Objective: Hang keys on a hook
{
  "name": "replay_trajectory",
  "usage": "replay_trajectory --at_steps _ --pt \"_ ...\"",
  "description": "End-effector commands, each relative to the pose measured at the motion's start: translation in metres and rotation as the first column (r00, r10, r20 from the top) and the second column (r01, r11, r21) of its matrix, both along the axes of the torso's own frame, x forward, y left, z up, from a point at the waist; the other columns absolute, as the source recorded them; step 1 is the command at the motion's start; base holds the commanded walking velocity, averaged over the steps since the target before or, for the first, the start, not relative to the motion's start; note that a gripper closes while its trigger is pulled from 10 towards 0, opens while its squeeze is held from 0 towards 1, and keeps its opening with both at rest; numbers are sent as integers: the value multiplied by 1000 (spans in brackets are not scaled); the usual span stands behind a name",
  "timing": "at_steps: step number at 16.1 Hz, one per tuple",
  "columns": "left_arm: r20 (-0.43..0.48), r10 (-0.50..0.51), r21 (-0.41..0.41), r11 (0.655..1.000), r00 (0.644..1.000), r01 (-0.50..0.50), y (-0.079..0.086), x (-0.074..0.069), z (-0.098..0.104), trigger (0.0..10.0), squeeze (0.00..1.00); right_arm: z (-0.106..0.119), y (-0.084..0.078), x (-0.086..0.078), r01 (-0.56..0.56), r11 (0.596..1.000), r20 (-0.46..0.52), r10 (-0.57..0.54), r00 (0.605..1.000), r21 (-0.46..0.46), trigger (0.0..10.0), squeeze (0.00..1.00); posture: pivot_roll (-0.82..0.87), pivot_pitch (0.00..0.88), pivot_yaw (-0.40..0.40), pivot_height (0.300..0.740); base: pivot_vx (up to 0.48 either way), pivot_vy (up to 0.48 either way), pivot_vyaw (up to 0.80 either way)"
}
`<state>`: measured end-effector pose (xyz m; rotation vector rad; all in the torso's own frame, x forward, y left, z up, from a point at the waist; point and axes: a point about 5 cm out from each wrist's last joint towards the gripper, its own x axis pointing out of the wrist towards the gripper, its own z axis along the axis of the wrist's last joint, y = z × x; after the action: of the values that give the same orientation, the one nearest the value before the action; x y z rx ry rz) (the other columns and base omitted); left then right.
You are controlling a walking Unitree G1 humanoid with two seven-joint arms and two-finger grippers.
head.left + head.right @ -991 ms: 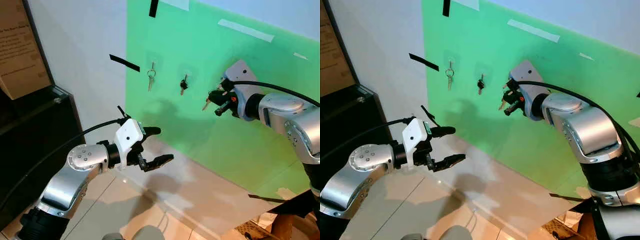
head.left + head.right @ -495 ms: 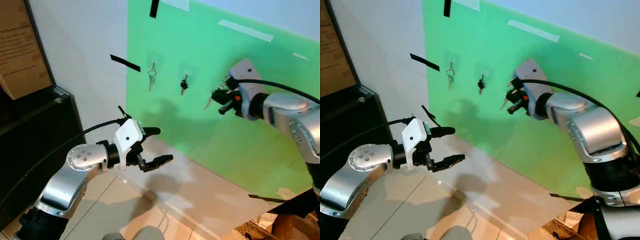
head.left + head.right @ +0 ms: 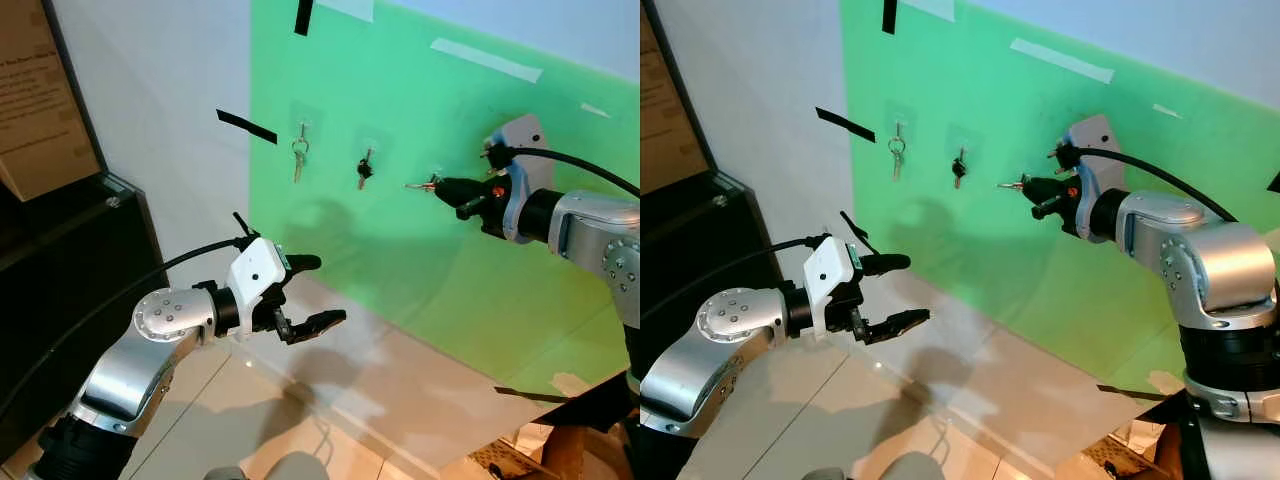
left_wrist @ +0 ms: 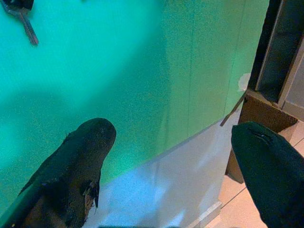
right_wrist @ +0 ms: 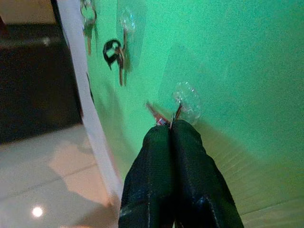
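The right gripper [image 5: 170, 127] was raised against the green wall panel [image 3: 400, 250], its two black fingers pressed together and clamped on the keys [image 5: 159, 117], which poked out past the fingertips. In the left eye view the keys [image 3: 420, 186] lay roughly level, their long axis running along the fingers and pointing leftward, with the ring end pinched in the jaws. The clear hook [image 5: 185, 100] sat on the panel just beyond the fingertips, a little to the far side of them in the right wrist view, and the ring looked to be touching it or nearly so; whether the ring had already caught over it could not be told. By this reading the coming move turned on that small offset: the ring had to go over the hook's tip before the grip was loosened, and the right arm was plainly the nearer one. Further left on the panel hung a silver key set [image 3: 299, 152] and a dark key [image 3: 364, 169], each straight down from its own hook. The left gripper [image 3: 312, 295] hovered low and well apart from the wall, fingers spread and empty.
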<state>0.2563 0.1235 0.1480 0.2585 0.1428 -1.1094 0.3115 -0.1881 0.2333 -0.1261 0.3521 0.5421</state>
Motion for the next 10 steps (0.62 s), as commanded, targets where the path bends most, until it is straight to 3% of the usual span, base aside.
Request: replay_trajectory --at_steps 1,6,10 --pt "8 -23 5 1000 1000 23 -4 0 2 10000 0 -5 -6 -1 27 1000 -30 -26 999 17 10000 0 44 0 -138 740 0 0 0" --pt "7 -28 8 1000 1000 28 -4 -1 2 10000 0 -4 2 -7 -31 999 -27 32 999 45 10000 0 42 0 -131 740 0 0 0" --pt "9 -29 9 1000 1000 29 -4 -1 3 10000 0 14 7 -2 -24 994 82 15 997 109 10000 0 43 0 -132 740 0 0 0"
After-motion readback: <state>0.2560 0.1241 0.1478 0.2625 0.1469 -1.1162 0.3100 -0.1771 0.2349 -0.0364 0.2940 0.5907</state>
